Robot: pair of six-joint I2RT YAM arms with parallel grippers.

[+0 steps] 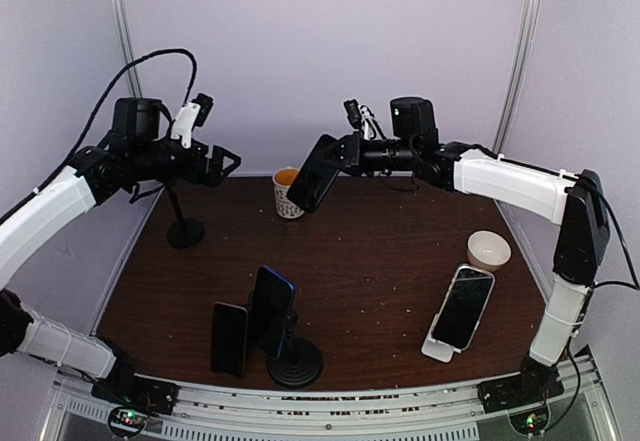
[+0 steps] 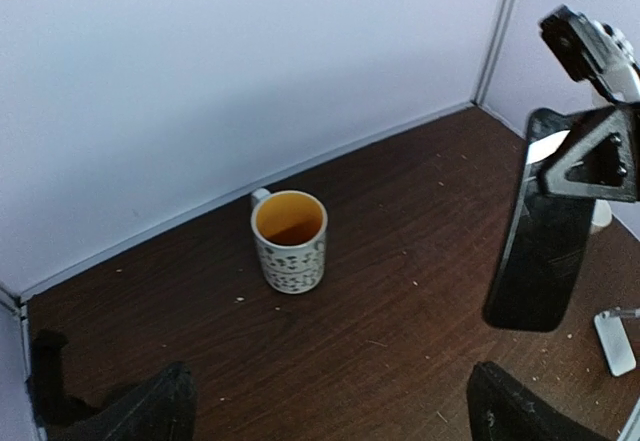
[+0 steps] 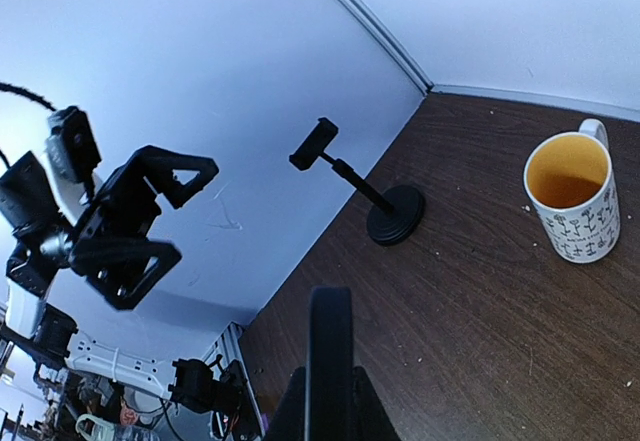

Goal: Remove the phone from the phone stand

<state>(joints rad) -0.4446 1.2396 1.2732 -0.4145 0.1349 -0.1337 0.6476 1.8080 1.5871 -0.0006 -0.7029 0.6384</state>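
My right gripper [image 1: 338,153] is clamped on the black phone [image 1: 313,173], held tilted in the air above the tabletop [image 1: 390,261] just beside the patterned mug [image 1: 287,193] (its print too small to read), apart from the bare phone stand [image 1: 184,223], while my left gripper [image 1: 222,164] hangs with fingers spread.

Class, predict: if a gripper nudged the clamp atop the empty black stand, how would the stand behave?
The stand probably tips rather than slides, since its clamp sits high on a thin stem over a small round base. It looks rigid, so it is unlikely to be floppy.
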